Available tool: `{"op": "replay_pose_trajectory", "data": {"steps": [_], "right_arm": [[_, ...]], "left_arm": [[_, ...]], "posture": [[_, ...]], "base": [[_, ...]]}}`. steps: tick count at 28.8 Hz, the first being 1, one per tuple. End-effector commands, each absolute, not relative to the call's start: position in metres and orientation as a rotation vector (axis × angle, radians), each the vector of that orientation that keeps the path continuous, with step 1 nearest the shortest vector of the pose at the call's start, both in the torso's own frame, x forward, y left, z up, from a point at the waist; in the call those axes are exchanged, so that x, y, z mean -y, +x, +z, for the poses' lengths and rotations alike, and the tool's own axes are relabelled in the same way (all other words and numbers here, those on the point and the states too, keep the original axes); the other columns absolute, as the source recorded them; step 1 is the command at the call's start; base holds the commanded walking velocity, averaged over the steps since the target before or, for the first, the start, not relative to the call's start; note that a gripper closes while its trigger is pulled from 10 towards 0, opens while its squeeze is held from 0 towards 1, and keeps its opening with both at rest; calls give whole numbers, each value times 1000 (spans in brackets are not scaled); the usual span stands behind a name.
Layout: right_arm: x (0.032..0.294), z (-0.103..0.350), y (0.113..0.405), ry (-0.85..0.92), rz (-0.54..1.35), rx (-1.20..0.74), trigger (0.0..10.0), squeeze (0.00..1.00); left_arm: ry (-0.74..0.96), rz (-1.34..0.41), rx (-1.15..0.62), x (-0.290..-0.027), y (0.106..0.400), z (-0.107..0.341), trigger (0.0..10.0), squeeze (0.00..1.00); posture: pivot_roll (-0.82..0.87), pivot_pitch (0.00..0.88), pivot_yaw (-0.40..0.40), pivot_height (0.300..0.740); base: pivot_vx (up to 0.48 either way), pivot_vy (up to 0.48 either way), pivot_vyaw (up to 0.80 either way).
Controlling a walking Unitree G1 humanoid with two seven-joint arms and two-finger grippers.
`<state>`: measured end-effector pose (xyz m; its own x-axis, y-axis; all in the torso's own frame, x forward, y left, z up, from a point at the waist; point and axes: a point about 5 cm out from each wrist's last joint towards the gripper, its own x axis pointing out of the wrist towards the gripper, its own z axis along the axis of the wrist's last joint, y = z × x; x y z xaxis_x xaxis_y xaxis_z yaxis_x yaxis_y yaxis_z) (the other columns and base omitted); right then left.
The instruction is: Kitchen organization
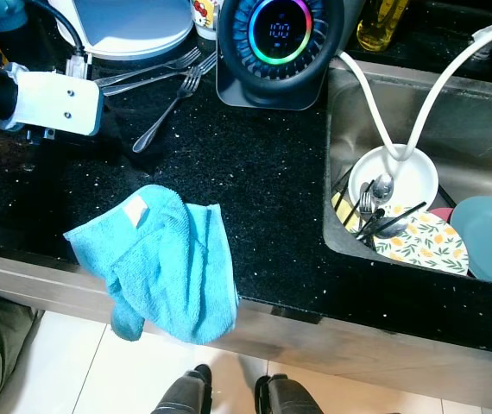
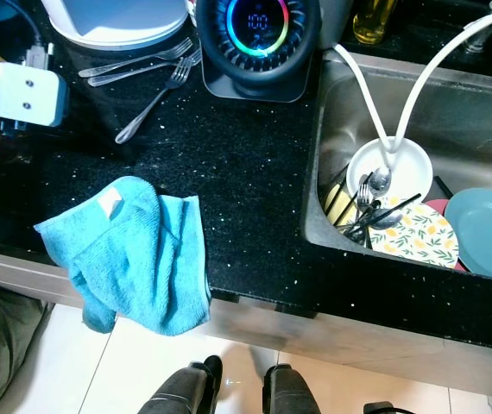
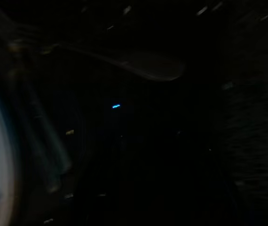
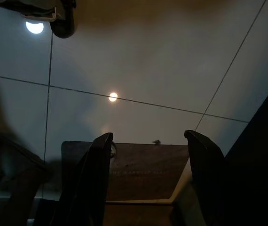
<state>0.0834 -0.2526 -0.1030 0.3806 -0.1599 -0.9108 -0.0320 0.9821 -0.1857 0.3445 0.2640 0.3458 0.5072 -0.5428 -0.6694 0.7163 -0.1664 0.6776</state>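
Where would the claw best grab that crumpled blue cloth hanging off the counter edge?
Probably the raised fold near the white label on the crumpled blue terry cloth, coming straight down from above. That bunched ridge lies on the black speckled counter, whereas the hanging part droops over the edge.

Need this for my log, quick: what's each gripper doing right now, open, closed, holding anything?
Left gripper: over the black counter near the forks; fingers cannot be told.
Right gripper: open, holding nothing, hanging idle.
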Motion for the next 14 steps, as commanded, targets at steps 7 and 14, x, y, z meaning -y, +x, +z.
{"op": "replay_pose_trajectory", "data": {"steps": [7,14], "right_arm": [[256,-105,71,-179,-117,-1218,10000,0],[256,-105,73,-181,-125,-1212,10000,0]], "left_arm": [[1155,-1223,-535,-285,341,302,10000,0],[1104,-1184,-593,-292,340,303,10000,0]], "posture": [[25,288,-20,740],[25,281,-18,740]], "base": [[0,0,0],[0,0,0]]}}
